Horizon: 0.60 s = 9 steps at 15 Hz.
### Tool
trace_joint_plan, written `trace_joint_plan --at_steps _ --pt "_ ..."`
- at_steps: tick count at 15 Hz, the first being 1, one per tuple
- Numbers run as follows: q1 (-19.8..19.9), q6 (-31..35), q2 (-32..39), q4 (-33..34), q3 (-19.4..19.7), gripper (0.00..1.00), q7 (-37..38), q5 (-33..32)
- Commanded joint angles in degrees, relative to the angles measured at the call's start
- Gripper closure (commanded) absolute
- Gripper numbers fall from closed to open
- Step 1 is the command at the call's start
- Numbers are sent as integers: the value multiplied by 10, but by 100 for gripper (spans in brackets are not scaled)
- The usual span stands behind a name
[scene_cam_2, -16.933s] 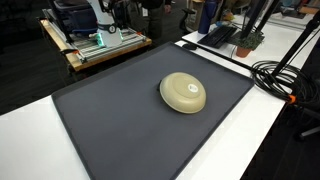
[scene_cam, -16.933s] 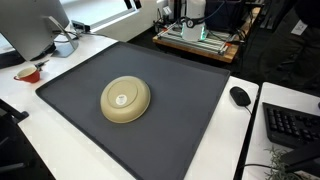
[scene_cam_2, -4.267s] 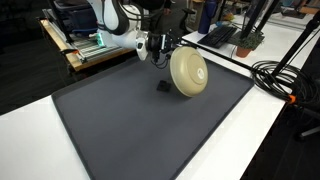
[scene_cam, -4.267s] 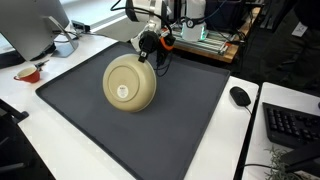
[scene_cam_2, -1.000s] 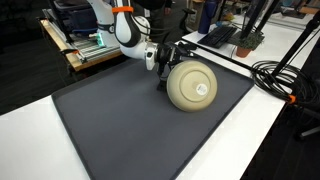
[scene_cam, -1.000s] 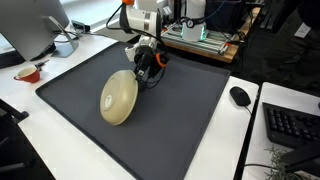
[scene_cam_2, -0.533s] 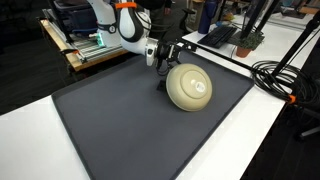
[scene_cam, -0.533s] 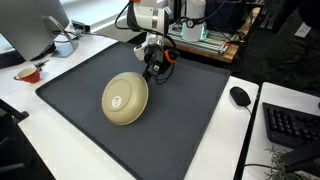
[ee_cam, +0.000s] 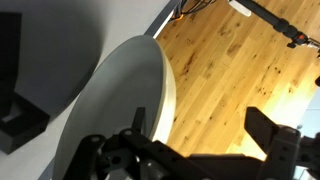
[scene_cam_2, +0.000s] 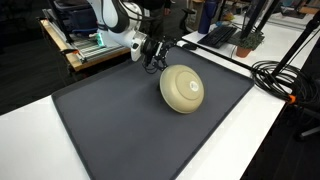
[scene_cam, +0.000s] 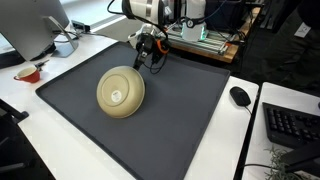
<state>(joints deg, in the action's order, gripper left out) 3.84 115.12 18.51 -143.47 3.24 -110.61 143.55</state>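
Note:
A beige bowl [scene_cam: 120, 92] is tipped up, base ring showing, on the dark grey mat [scene_cam: 190, 120]; it shows in both exterior views [scene_cam_2: 182, 88]. My gripper [scene_cam: 150, 47] hangs over the far part of the mat [scene_cam_2: 110, 130], just behind the bowl and at its rim. In the wrist view the two black fingers [ee_cam: 190, 150] stand apart with the bowl's rim between them, over a pale curved surface and wood-coloured ground. That pale surface is the bowl.
A black mouse [scene_cam: 240, 96] and keyboard [scene_cam: 292, 125] lie on the white table beside the mat. A small red cup [scene_cam: 28, 72] and a monitor [scene_cam: 30, 25] stand at the other side. Black cables [scene_cam_2: 280, 75] run along one edge. A wooden cart [scene_cam_2: 95, 45] stands behind.
The bowl, which stood on its edge at the gripper a second ago, has dropped partway, still tipped up. The gripper has let go and moved up and back from it.

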Motion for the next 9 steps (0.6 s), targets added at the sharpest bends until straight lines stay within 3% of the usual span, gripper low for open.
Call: trace_joint_plan --at_steps 1,6,7,9 --pt "22 23 -38 -22 -11 0 18 9" --pt "22 54 -38 -25 -26 0 46 9" --pt "-11 69 -35 -24 1 0 65 9" --pt "-18 78 -33 -24 4 0 79 9"
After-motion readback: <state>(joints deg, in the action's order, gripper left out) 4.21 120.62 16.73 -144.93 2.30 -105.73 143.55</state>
